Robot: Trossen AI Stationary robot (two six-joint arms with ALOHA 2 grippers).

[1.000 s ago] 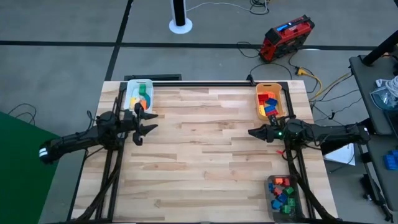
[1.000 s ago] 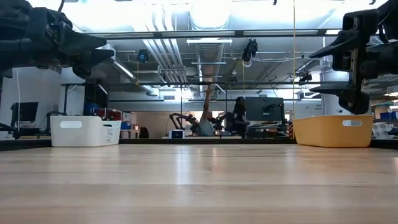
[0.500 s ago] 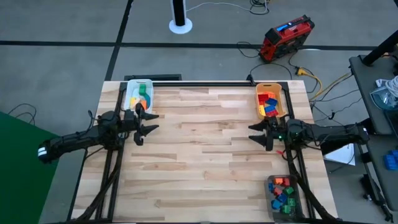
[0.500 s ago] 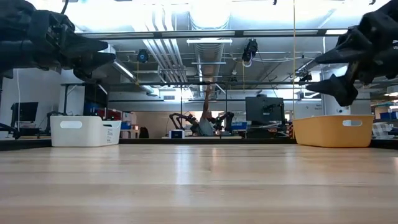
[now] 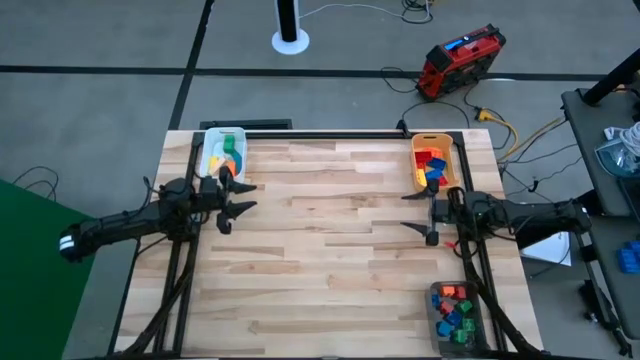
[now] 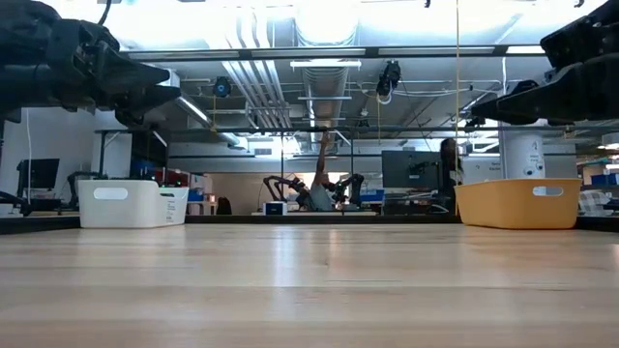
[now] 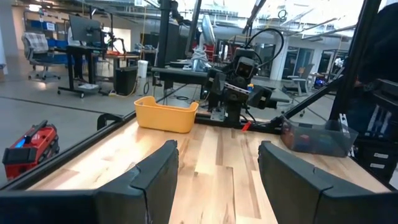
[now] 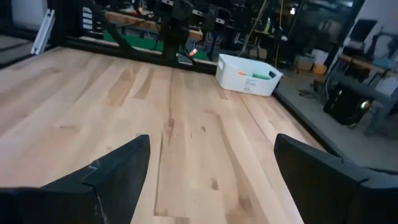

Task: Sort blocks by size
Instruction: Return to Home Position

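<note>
The blocks lie in three bins. Green, orange and yellow ones are in the white bin (image 5: 224, 153) at the far left. Red and blue ones fill the orange-yellow bin (image 5: 434, 165) at the far right. Mixed colours sit in the grey bin (image 5: 455, 310) at the near right. My left gripper (image 5: 238, 205) hovers open above the table near the white bin. My right gripper (image 5: 410, 213) hovers open just nearer than the orange-yellow bin. Nothing is between the fingers of either in the wrist views, left gripper (image 7: 217, 180) and right gripper (image 8: 217, 174).
Bare wooden tabletop (image 5: 330, 250) stretches between the two arms. In the low view the white bin (image 6: 132, 203) and orange-yellow bin (image 6: 519, 203) stand at the far edge. A person (image 6: 450, 169) stands in the room behind the table.
My right gripper has rolled about its own long axis. Its fingers stood one above the other before and now lie side by side, level with the table. It has stayed above the same spot by the orange-yellow bin.
</note>
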